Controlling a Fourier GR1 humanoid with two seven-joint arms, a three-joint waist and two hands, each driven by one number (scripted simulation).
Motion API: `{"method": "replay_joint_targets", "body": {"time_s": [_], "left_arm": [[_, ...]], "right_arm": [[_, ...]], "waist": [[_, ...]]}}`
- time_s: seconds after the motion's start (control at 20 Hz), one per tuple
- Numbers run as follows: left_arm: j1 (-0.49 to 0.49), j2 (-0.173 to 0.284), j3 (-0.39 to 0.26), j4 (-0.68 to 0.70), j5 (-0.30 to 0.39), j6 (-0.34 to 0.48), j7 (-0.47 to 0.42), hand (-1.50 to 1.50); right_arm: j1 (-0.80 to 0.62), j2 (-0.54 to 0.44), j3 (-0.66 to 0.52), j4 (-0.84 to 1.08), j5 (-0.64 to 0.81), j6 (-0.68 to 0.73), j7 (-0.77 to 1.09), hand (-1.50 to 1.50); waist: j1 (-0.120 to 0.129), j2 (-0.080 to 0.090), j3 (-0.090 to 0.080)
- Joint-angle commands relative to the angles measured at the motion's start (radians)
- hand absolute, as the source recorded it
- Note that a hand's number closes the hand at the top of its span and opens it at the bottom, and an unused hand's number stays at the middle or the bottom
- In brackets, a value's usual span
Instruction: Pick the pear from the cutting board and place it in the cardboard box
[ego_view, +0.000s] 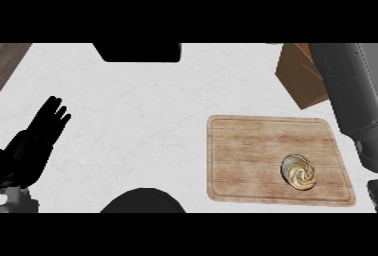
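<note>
Head view: the pear (298, 171) lies on the board (251, 150), near its right corner. It looks light, firm and smooth-skinned; cupping its belly seems safest. Left hand (37, 137) rests open; right hand's state is hidden.

Left hand (37, 137) rests open, fingers up; right forearm (354, 90) extends forward.

kitchen: white marble counter (148, 110), wooden cutting board (251, 150).
</note>
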Motion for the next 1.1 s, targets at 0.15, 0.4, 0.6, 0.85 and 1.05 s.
{"method": "replay_joint_targets", "body": {"time_s": [0.15, 0.4, 0.6, 0.85, 1.05], "left_arm": [[-0.031, -0.022, -0.014, 0.038, -0.022, 0.009, -0.021, 0.00], [0.016, -0.039, -0.032, -0.020, -0.044, 0.023, -0.014, 0.00], [-0.021, 0.002, 0.008, -0.030, 0.004, 0.006, 0.042, 0.00], [-0.019, 0.011, 0.015, -0.045, 0.018, -0.016, 0.046, 0.00], [-0.023, -0.018, -0.011, -0.024, -0.018, 0.006, 0.021, 0.00]], "right_arm": [[0.067, -0.023, -0.060, 0.181, -0.017, -0.194, -0.150, 1.50], [0.082, -0.020, -0.124, 0.268, -0.095, -0.154, -0.199, 1.50], [0.158, 0.001, -0.172, 0.310, -0.121, -0.186, -0.121, -1.50], [0.148, -0.011, -0.188, 0.365, -0.168, -0.196, -0.274, -1.50], [0.205, -0.027, -0.252, 0.331, -0.230, -0.358, -0.419, -1.50]], "waist": [[0.006, 0.006, 0.000], [0.012, 0.005, 0.000], [0.004, 0.001, 0.001], [0.010, 0.002, 0.001], [0.009, 0.005, 0.001]]}}
